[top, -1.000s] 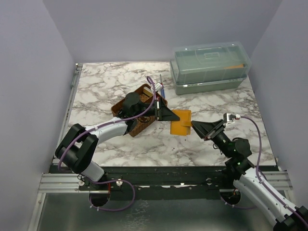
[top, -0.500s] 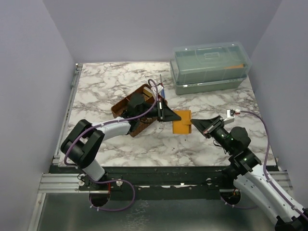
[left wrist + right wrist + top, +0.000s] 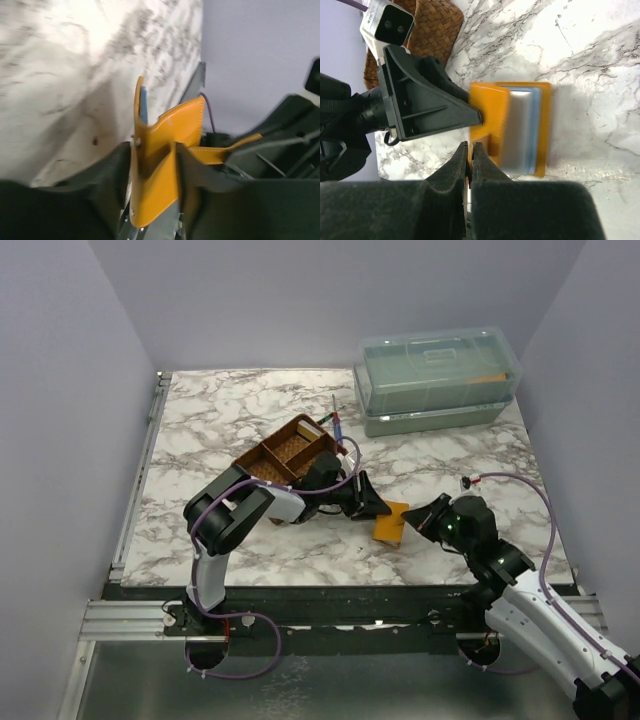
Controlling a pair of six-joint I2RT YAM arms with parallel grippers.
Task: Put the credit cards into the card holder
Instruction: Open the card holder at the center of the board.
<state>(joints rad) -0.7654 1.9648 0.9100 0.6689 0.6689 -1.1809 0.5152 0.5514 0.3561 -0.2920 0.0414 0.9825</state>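
Note:
The mustard-orange card holder (image 3: 391, 525) stands tilted on edge near the table's front, between my two grippers. My left gripper (image 3: 378, 508) is opening around one flap; in the left wrist view (image 3: 155, 150) the orange flap (image 3: 170, 130) sits between the dark fingers, with a thin blue edge (image 3: 143, 104) behind it. My right gripper (image 3: 422, 520) is shut on the other flap's edge (image 3: 470, 146). In the right wrist view the card holder (image 3: 492, 107) lies open, showing a blurred pale grey-blue face (image 3: 521, 127). I cannot tell whether that is a card or lining. No loose credit cards show.
A brown woven tray (image 3: 285, 455) with compartments stands behind the left arm, with a pen (image 3: 337, 423) at its far corner. A lidded green plastic box (image 3: 435, 380) stands at the back right. The marble table's front edge (image 3: 350, 585) is close to the card holder.
The left gripper has swung right and toward the front, carrying the card holder with it and uncovering the tray. The right gripper has moved in and closed on the card holder's flap.

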